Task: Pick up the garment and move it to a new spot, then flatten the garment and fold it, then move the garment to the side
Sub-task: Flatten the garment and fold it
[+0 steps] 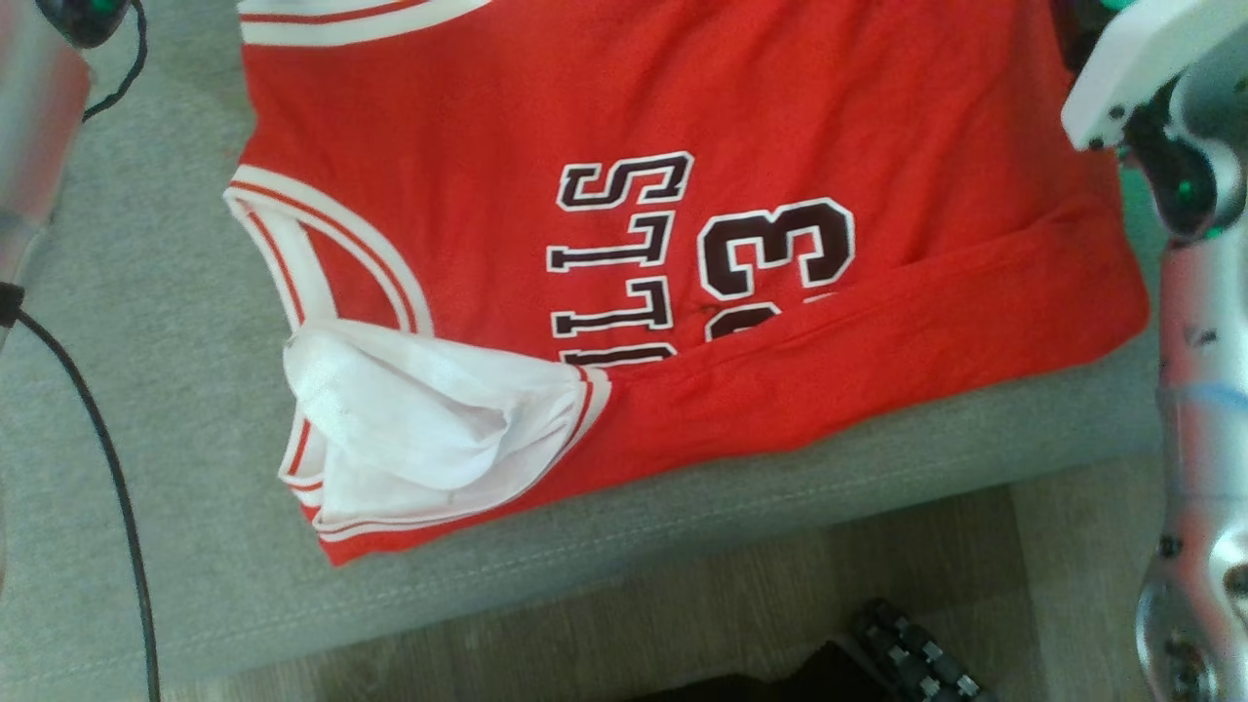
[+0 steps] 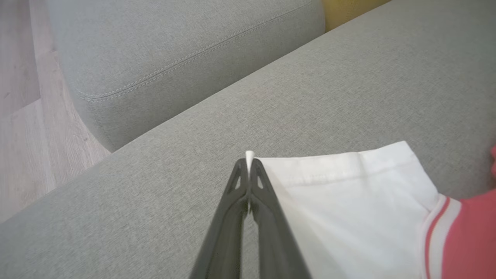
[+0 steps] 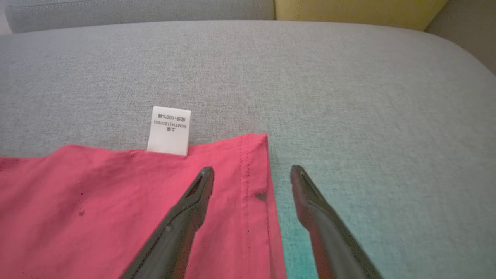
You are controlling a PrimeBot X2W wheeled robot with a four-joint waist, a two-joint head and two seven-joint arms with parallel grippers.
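Note:
The garment point(image 1: 780, 146), a red jersey with white trim and dark lettering, lies spread on a grey sofa seat. Its near edge is folded over, and a white inner part point(image 1: 409, 429) bunches at the front left. In the left wrist view my left gripper point(image 2: 249, 162) is shut on the corner of a white panel of the garment point(image 2: 348, 205), with a sliver of cloth showing between the tips. My right gripper point(image 3: 252, 170) stands open over the red hem corner point(image 3: 97, 201), one finger above the cloth and one above the seat. A white care label point(image 3: 169, 130) sticks out from the hem.
The grey sofa seat point(image 1: 146, 341) extends to the left of the jersey, and a padded grey sofa part point(image 2: 174, 50) rises beyond it. Wooden floor point(image 1: 731, 604) lies below the seat's front edge. A black cable point(image 1: 117, 487) hangs at the left. A yellow cushion point(image 3: 348, 11) sits behind.

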